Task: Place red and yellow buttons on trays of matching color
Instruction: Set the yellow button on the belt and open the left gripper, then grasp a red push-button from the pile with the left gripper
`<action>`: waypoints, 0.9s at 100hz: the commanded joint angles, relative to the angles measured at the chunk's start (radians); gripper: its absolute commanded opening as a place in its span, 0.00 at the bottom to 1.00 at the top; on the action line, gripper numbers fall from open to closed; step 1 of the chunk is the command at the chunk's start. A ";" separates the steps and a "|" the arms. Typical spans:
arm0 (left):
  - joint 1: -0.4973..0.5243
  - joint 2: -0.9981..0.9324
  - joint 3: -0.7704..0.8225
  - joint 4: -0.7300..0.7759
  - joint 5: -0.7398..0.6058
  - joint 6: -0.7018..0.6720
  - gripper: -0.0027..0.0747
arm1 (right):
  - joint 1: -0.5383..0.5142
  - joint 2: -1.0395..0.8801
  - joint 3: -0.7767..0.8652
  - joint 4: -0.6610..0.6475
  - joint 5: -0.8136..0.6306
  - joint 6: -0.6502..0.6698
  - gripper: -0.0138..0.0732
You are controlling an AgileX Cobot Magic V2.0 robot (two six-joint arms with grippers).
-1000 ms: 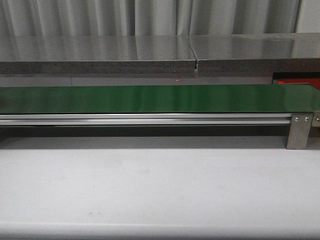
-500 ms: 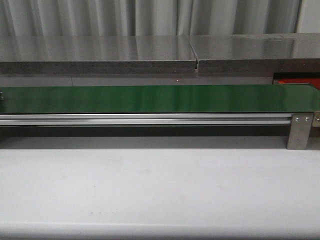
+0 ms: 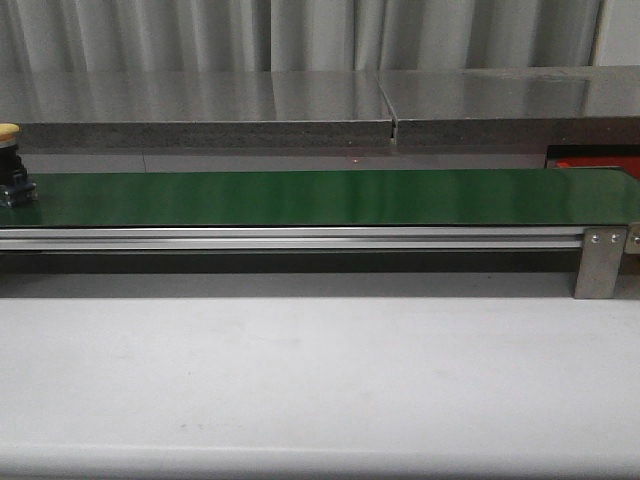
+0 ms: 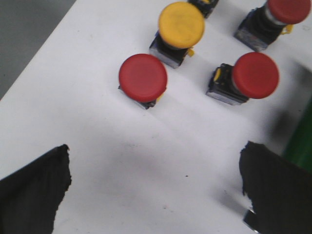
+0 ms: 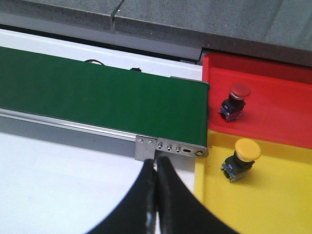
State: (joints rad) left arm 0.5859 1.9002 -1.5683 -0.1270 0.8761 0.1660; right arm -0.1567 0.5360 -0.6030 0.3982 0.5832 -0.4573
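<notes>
Green belt is running straight across the front view, and a yellow-capped button on a dark base is sitting at its 9 o'clock end, only partly in frame. At 3 o'clock, behind the belt's far end, a sliver of red tray is showing. Neither arm is appearing in this view.

White table is filling the left wrist view. Five buttons are standing upright ahead of the left gripper: a red one at 12 o'clock, a yellow one beyond it, another red toward 1 o'clock, a third red cut off at the corner, and one showing only its dark base at the top edge. The fingers are spread wide with nothing between them.

Black fingers of the right gripper are pressing together with nothing held, pointing at the belt's end bracket. Toward 2 o'clock a dark red button is resting in the red tray, and a yellow button is resting in the yellow tray just beside it; both already match.

The belt button is probably travelling toward the tray end, though motion cannot be judged here. Its cap is facing up, axis vertical, and it is lying well apart from the right gripper, along the belt. The left arm looks nearer to it, yet the trays lie beside the right.
</notes>
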 commanded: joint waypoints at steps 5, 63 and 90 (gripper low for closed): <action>0.009 -0.008 -0.020 -0.013 -0.086 0.012 0.90 | 0.002 0.001 -0.025 0.015 -0.061 -0.009 0.02; 0.009 0.173 -0.104 -0.021 -0.191 0.026 0.90 | 0.002 0.001 -0.025 0.015 -0.061 -0.009 0.02; 0.009 0.227 -0.192 -0.034 -0.167 0.047 0.90 | 0.002 0.001 -0.025 0.015 -0.061 -0.009 0.02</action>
State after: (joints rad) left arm 0.5952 2.1692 -1.7070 -0.1370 0.7265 0.2060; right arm -0.1567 0.5360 -0.6030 0.3982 0.5832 -0.4573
